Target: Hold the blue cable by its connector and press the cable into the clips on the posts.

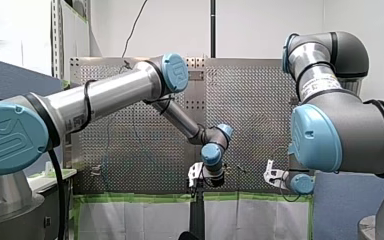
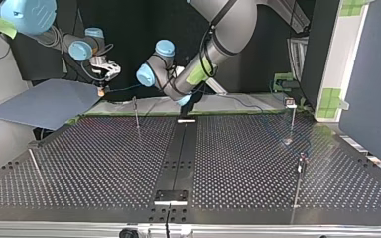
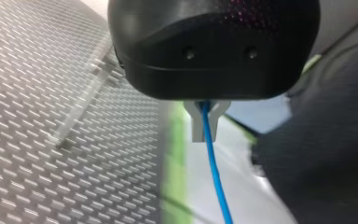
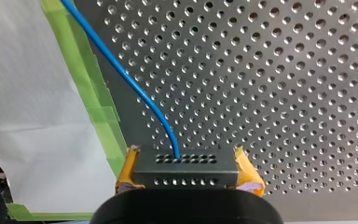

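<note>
**Thin blue cable (image 4: 121, 70) gripped in 2 places along the taped edge**

Near the far-left corner of the grey perforated metal table (image 2: 104, 163), as the top view has it, my right arm's gripper (image 4: 189, 171) pinches the dark, perforated block connector (image 4: 186, 161) between its yellow pads (image 4: 127, 170). The cable leaves the connector and runs ahead beside the strip of green tape (image 4: 93, 93) that lines that far edge. At the edge's middle, my left arm's black gripper (image 3: 204, 122) has its pale fingers (image 3: 196, 128) pressed together on the cable (how firmly cannot be told).

The span between the 2 grippers lies lengthwise along the edge. 1 thin metal post (image 2: 137, 114) rises just inside the edge, between them. The coming press likely turns on carrying that span inward to the post; which gripper is nearer it cannot be told.
</note>
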Controlling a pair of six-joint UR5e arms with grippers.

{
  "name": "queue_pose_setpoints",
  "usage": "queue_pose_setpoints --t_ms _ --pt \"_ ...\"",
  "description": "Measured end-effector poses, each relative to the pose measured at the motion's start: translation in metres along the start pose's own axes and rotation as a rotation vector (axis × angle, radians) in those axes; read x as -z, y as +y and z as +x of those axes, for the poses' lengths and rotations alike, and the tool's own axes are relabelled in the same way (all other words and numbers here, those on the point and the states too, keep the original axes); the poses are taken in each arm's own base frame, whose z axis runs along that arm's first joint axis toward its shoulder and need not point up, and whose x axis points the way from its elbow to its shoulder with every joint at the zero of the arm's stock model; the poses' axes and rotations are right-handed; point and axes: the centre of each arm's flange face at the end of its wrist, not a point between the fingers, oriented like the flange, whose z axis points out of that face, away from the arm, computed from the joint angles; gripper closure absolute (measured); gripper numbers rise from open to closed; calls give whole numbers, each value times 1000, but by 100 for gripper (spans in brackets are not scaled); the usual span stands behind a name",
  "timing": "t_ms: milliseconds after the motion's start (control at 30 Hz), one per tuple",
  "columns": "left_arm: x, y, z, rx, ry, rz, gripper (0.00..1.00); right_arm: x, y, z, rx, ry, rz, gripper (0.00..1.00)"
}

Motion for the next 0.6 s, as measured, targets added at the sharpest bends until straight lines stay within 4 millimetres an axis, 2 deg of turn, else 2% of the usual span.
queue_pose_setpoints --t_ms 100,267,600 --pt "7 -7 -11 10 -46 -2 100 -2 4 3 -2 3 -5 100" --pt "14 -8 -12 25 -82 -10 100 -6 11 7 -4 8 -13 100" --pt "19 -7 23 18 -79 22 100 -10 22 14 -45 24 -6 100"
